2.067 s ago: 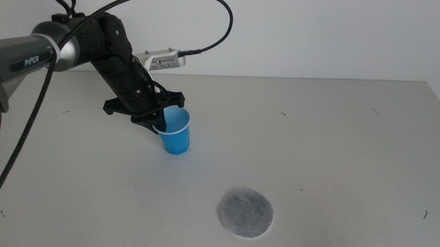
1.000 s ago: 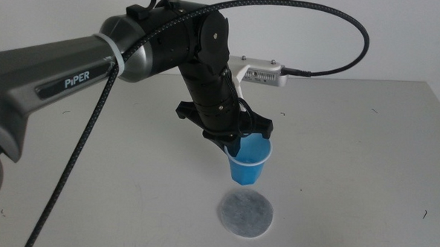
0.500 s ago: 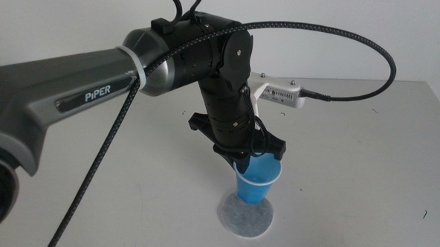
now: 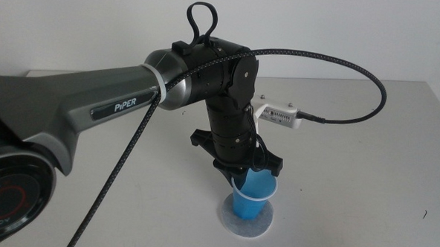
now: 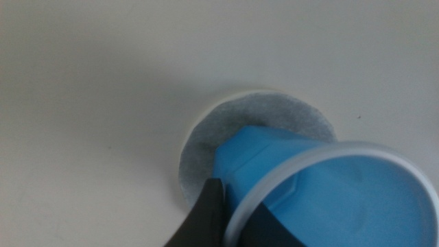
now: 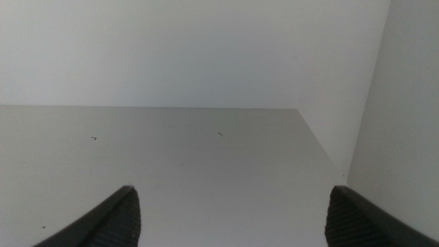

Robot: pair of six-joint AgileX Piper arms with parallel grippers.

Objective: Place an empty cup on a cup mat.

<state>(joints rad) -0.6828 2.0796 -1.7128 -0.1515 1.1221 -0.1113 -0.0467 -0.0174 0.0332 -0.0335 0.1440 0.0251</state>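
Blue paper cup (image 4: 252, 198) sits upright over the grey speckled cup mat (image 4: 234, 222) near the front of the pale worktop (image 4: 367, 160), its base on or just above the disc; contact cannot be confirmed from the middle view. Left end effector (image 4: 241, 175), reaching in from the left on a long grey arm marked PIPER, is closed on the cup's rim, one dark jaw outside the wall and the other inside the mouth. A braided black cable (image 4: 342, 58) loops above the arm, and a small white camera module (image 4: 280, 116) projects from the wrist.

From the left wrist camera, the cup (image 5: 322, 185) fills the near corner, thin white rim around a blue and empty interior, with the cup mat (image 5: 267, 120) partly covered by the cup's base and a pale edge showing around it.

Right end effector (image 6: 230, 213) waits apart from the action, jaws spread wide over bare worktop (image 6: 192, 158) beside a white wall (image 6: 192, 48)
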